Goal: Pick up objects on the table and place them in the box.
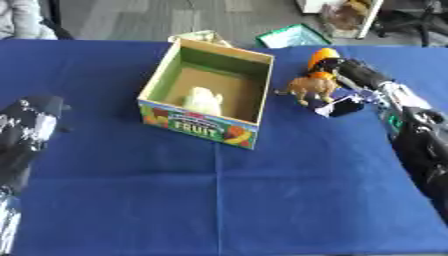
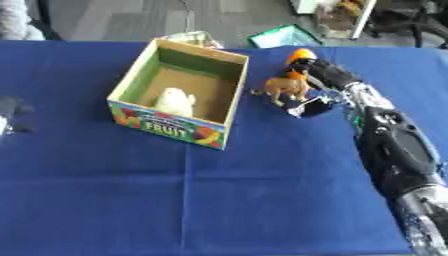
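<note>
Blue tablecloth (image 1: 219, 200) covers the whole work surface, one crease line running down its middle.

Right arm (image 2: 398, 150) comes in from the lower right and stretches up the right side of the table — black shell, silver wrist section.

Left hand (image 1: 31, 125) shows at the left edge, black, held above the cloth; whether its fingers are curled or straight cannot be told.

Cardboard box (image 1: 254, 90) stands open near the table's centre-left, green inner walls, brown floor, the word FRUIT and fruit pictures on its near side. Inside, a pale whitish object (image 2: 173, 102) lies against the near wall — shape not clear enough to name.

Right hand (image 2: 317, 70) sits just right of the box, fingers open beside a brown toy lion (image 2: 282, 87) with an orange mane. The lion is upright, legs down, on the cloth, beside the box's right wall but apart from it.

An orange rounded piece (image 1: 321, 54) shows at the far tip of the hand.

The hand's dark lower finger, with a white shine (image 1: 344, 107), reaches out from the wrist, just right of the lion.
</note>
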You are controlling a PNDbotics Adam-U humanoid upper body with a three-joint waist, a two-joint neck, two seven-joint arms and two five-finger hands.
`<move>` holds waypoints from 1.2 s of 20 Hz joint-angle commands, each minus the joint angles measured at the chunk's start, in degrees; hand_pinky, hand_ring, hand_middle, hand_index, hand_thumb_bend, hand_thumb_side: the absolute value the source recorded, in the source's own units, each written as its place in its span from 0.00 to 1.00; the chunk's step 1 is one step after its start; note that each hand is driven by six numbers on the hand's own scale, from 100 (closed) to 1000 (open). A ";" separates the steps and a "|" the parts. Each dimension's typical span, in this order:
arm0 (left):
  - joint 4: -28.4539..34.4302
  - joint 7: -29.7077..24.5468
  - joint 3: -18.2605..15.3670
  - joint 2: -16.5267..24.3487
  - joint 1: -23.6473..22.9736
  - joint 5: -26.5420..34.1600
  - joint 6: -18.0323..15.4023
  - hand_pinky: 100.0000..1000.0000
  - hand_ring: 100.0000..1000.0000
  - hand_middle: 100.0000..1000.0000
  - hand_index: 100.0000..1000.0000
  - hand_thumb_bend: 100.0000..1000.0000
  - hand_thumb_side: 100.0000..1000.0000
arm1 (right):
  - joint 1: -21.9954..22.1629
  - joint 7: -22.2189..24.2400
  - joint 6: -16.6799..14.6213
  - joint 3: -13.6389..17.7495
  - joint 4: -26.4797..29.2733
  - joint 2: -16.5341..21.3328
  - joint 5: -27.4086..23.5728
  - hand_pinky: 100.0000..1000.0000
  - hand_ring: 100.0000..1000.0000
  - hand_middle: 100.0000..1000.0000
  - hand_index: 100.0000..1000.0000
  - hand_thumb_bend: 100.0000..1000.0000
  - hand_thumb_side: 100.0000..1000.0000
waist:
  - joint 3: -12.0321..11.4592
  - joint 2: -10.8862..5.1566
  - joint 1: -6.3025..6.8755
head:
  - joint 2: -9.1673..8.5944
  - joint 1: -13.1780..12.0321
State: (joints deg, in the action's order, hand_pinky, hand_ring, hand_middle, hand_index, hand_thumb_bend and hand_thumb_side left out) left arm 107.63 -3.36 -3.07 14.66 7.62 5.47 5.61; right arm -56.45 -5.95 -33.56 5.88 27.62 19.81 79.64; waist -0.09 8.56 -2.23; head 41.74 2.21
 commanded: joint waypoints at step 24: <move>0.96 0.13 -0.43 1.12 0.55 -0.04 -0.11 0.55 0.71 0.52 0.63 0.23 0.41 | -2.54 -5.48 -2.01 -0.55 7.38 -0.05 -8.56 0.46 0.42 0.28 0.32 0.06 0.02 | 0.21 -0.80 0.20 | -0.55 0.13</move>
State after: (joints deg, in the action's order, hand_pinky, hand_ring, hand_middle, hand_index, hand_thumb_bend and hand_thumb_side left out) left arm 107.63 -3.36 -3.07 14.66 7.65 5.47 5.61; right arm -57.36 -12.05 -34.83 5.49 32.62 18.99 72.65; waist 0.02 8.70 -2.13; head 41.71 2.43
